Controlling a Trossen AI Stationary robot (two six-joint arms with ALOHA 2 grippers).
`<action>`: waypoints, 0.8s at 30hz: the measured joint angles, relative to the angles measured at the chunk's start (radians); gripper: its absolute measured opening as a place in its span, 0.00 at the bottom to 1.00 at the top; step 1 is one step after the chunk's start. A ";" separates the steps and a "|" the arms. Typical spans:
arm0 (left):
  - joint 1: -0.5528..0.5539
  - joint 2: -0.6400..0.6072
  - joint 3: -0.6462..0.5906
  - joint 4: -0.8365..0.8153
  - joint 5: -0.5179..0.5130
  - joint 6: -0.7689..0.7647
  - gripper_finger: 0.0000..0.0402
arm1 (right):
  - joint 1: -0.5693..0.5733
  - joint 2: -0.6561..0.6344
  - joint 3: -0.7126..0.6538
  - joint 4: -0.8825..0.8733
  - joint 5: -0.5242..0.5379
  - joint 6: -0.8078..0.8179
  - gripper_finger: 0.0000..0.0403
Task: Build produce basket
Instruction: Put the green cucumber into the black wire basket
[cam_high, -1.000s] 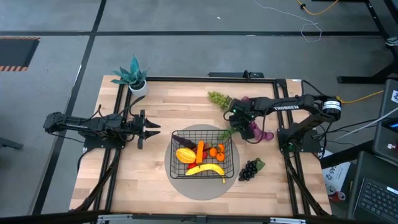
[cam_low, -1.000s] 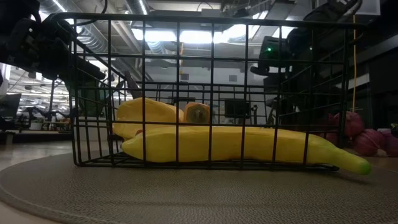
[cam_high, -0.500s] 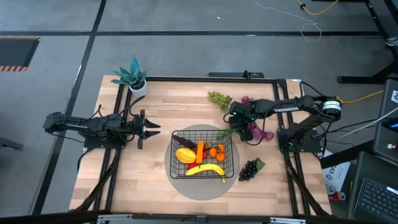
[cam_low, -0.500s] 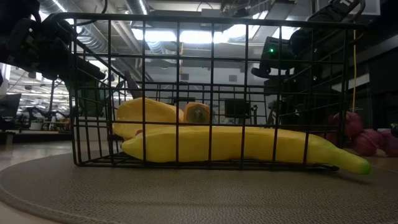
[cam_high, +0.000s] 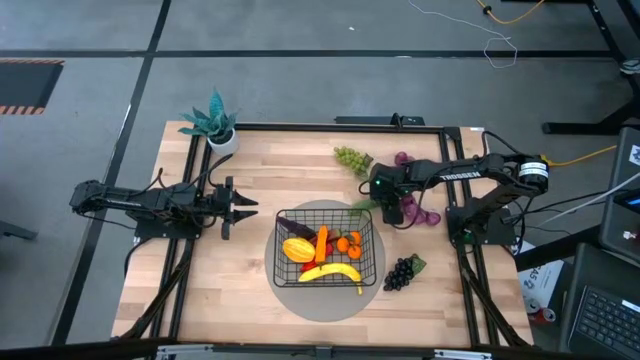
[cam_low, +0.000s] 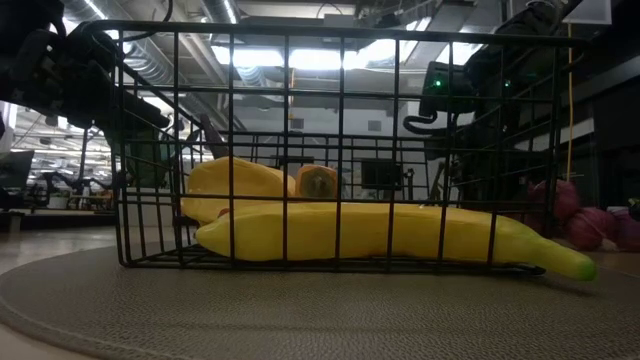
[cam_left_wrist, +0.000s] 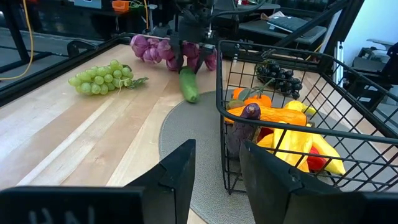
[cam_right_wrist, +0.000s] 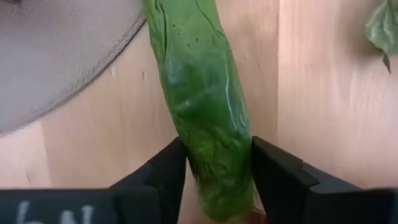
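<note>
I had the right gripper (cam_high: 378, 203) clamped on the cucumber (cam_right_wrist: 202, 106), just off the basket's (cam_high: 283, 259) far right corner at the mat's (cam_high: 370, 290) edge. The left gripper (cam_high: 245, 207) waited near the table's left edge, fingers slightly apart, holding nothing. Banana (cam_low: 380, 232) lay inside the basket.

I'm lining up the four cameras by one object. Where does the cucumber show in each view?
High view: cucumber just off the basket's far right corner, under the right tool.
Low view: not discernible.
Left wrist view: cucumber lying left of the basket.
Right wrist view: cucumber between the fingers.
Shared landmark: the grey mat.
</note>
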 joint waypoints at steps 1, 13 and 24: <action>0.000 0.000 0.000 0.000 0.000 0.000 0.30 | 0.000 0.000 0.000 0.000 0.000 0.015 0.40; 0.000 0.000 0.000 0.000 0.000 0.000 0.30 | 0.000 0.000 0.035 0.004 0.100 0.199 0.31; 0.000 0.000 0.000 0.000 0.000 0.000 0.30 | 0.000 0.000 0.206 0.002 0.184 0.240 0.31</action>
